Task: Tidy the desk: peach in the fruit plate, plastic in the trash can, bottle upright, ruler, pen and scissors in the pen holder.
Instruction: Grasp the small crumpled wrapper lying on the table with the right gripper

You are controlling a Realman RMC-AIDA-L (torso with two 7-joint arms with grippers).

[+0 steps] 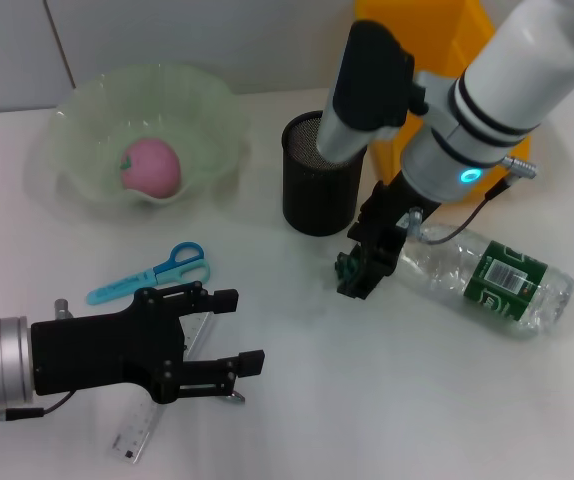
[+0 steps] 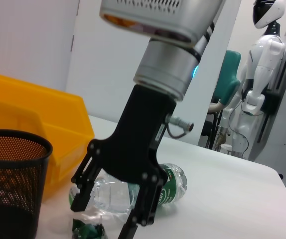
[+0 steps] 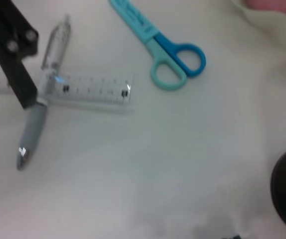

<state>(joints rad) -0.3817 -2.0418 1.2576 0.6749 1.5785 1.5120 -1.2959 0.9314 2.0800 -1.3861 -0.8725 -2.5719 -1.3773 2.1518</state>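
Observation:
The clear bottle (image 1: pixel 487 272) with a green label lies on its side at the right. My right gripper (image 1: pixel 364 262) is down at its neck end, open, its fingers (image 2: pixel 143 209) over the crumpled green plastic beside the neck. The pink peach (image 1: pixel 150 166) sits in the pale green fruit plate (image 1: pixel 72 125). The blue scissors (image 1: pixel 152 273) lie near the plate. My left gripper (image 1: pixel 248 332) hovers open over the ruler (image 1: pixel 155 412) and the grey pen (image 3: pixel 32 130). The black mesh pen holder (image 1: pixel 317 185) stands mid-table. The plastic is under my right gripper.
A yellow bin (image 1: pixel 427 50) stands behind the pen holder. The ruler (image 3: pixel 85 89) and pen cross each other near a black left finger (image 3: pixel 16 55). Bare white table lies in front of the bottle. Another robot (image 2: pixel 260 59) stands beyond the table.

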